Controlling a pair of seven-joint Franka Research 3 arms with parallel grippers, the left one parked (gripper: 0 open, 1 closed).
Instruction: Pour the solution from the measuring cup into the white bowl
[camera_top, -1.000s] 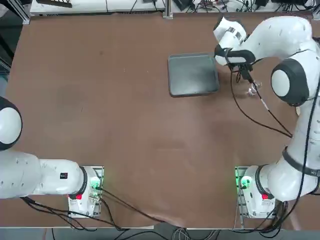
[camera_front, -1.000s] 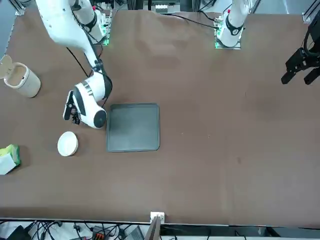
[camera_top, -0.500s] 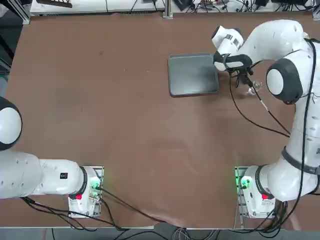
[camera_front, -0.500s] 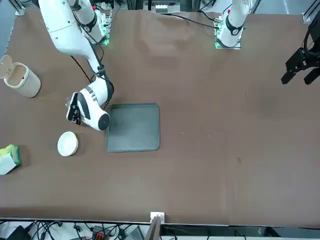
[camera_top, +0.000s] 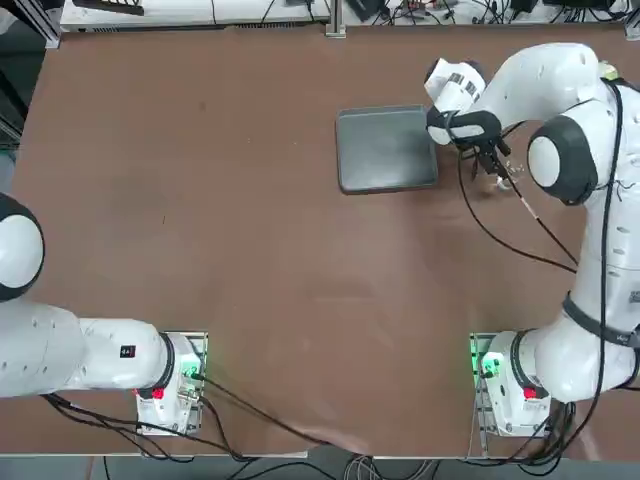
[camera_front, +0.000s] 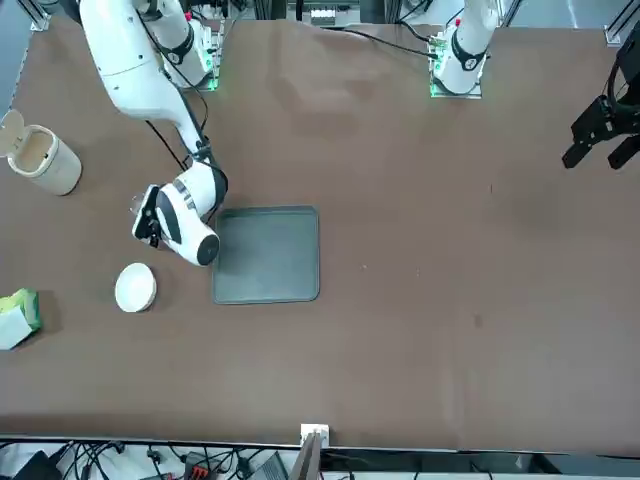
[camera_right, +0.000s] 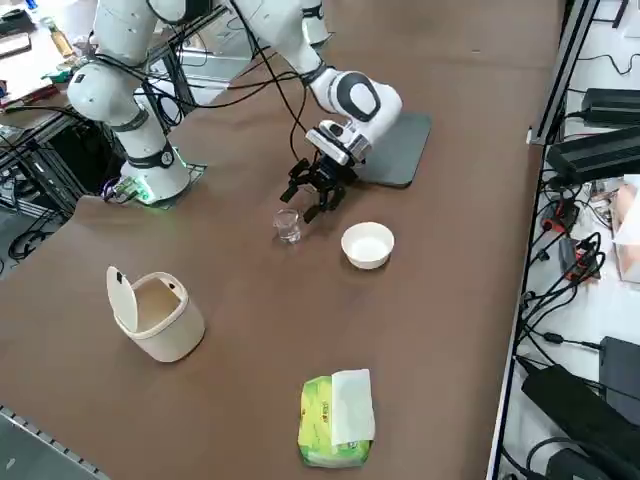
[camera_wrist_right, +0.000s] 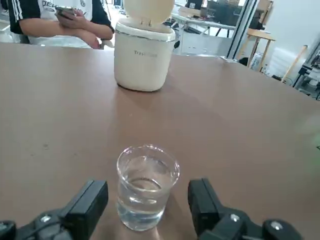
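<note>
The measuring cup (camera_wrist_right: 146, 187), small, clear and partly filled with liquid, stands upright on the brown table (camera_right: 430, 330). My right gripper (camera_wrist_right: 147, 197) is low at the table and open. One finger (camera_wrist_right: 89, 204) points to each side of the cup, with a gap to the glass on both sides. From the right side, the gripper (camera_right: 306, 206) is just behind the cup (camera_right: 288, 226). The white bowl (camera_right: 367, 245) sits a short way beside the cup, and it also shows in the front view (camera_front: 135, 287). In the top view my arm hides the bowl.
A grey tray (camera_top: 387, 150) lies next to my wrist. A cream lidded vessel and a green-yellow tissue pack (camera_right: 337, 420) stand farther out. A seated person (camera_wrist_right: 60, 22) is beyond the table.
My right gripper has shifted a little along the table, bringing its open fingers up just short of the measuring cup. Cup and bowl have not moved.
</note>
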